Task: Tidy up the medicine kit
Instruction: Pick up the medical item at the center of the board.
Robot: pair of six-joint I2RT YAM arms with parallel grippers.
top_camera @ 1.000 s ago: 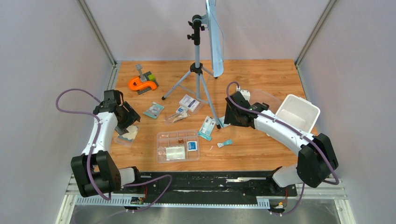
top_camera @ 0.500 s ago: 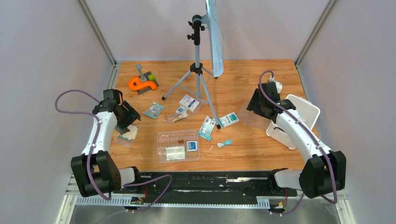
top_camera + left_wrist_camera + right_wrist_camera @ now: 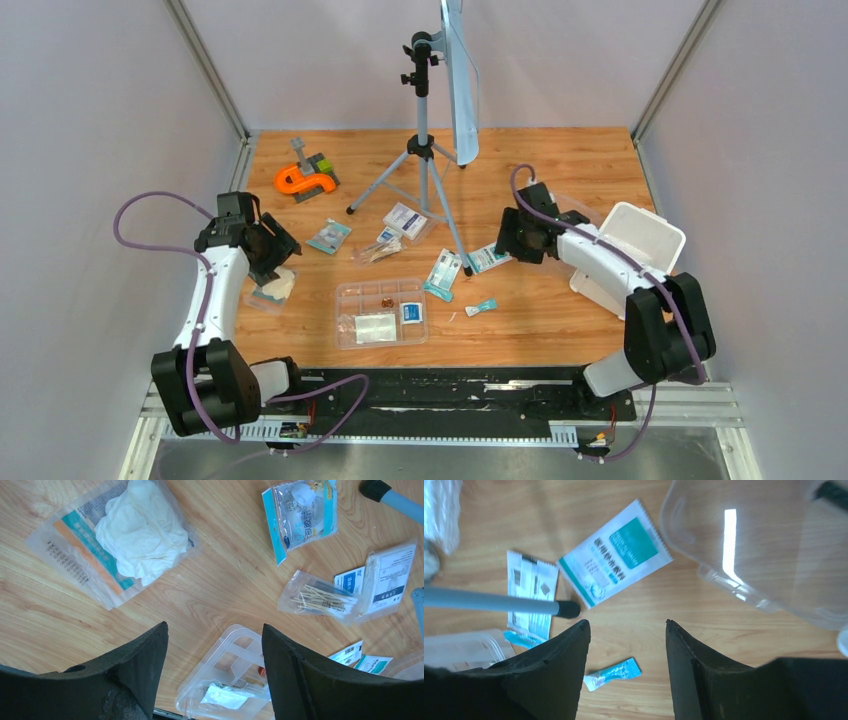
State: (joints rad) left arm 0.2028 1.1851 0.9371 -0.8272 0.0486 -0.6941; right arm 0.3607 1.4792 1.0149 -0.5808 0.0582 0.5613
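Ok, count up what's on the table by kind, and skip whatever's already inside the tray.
Loose packets: 8
Divided tray: 1
White tub: 1
Clear lid: 1
Tripod: 1
Orange tool: 1
Total: 13

Open white tub (image 3: 640, 240) sits at the worktop's right edge, its clear lid (image 3: 764, 545) just beside it. Clear divided tray (image 3: 352, 296), holding a few packets, lies near-centre. Other packets (image 3: 443, 270) lie scattered beyond it.
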